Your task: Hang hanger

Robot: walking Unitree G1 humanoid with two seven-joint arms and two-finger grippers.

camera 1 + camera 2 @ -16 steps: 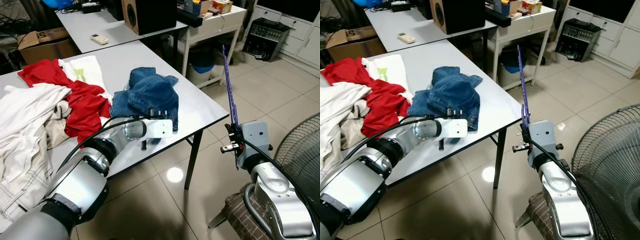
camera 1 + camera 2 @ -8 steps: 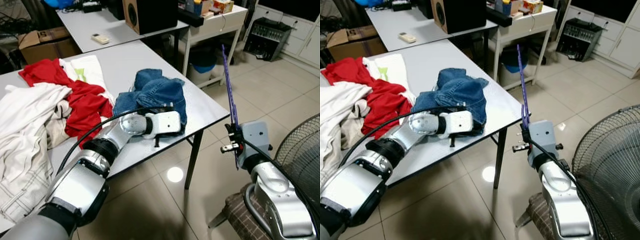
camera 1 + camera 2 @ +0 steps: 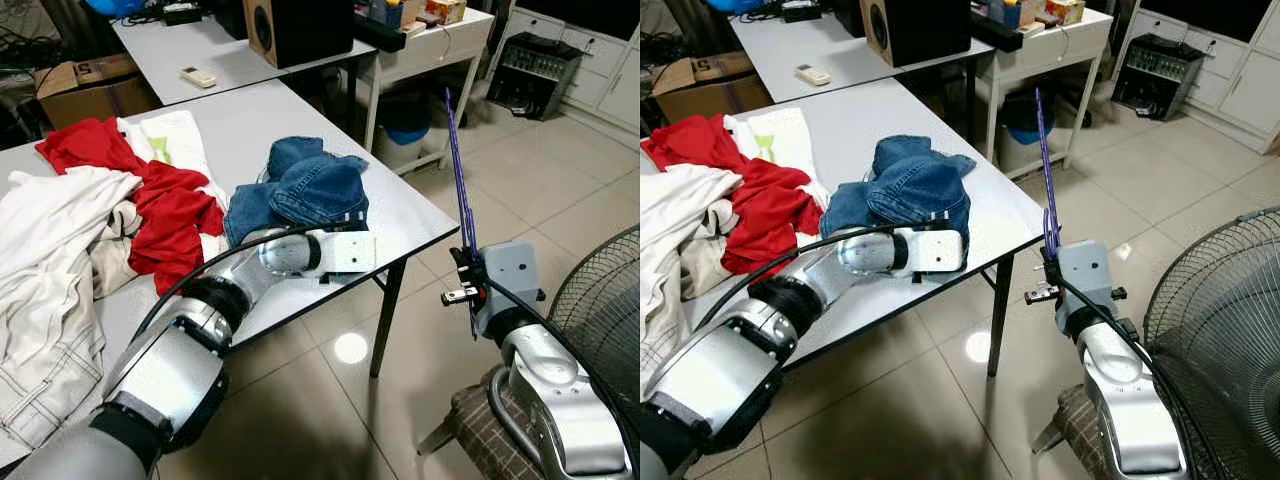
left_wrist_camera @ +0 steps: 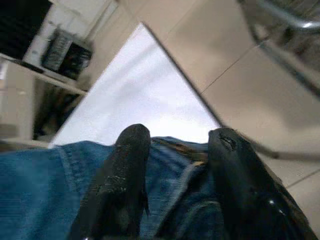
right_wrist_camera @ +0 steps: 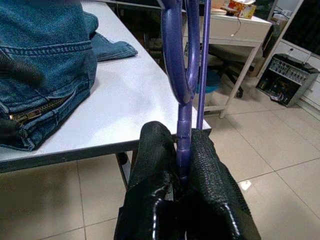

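Your right gripper [image 5: 182,165] is clenched on the stem of a purple hanger [image 3: 459,185], holding it upright over the tiled floor [image 3: 560,170], just right of the table's near right corner. Your left gripper [image 4: 177,165] reaches across the grey table [image 3: 400,215] with its fingers [image 4: 122,175] spread, straddling the zippered edge of the bundled blue jeans [image 3: 305,185] without closing on them. Left of the jeans lie a red garment [image 3: 150,205] and white clothes [image 3: 50,230]; a floor fan [image 3: 600,290] stands at far right.
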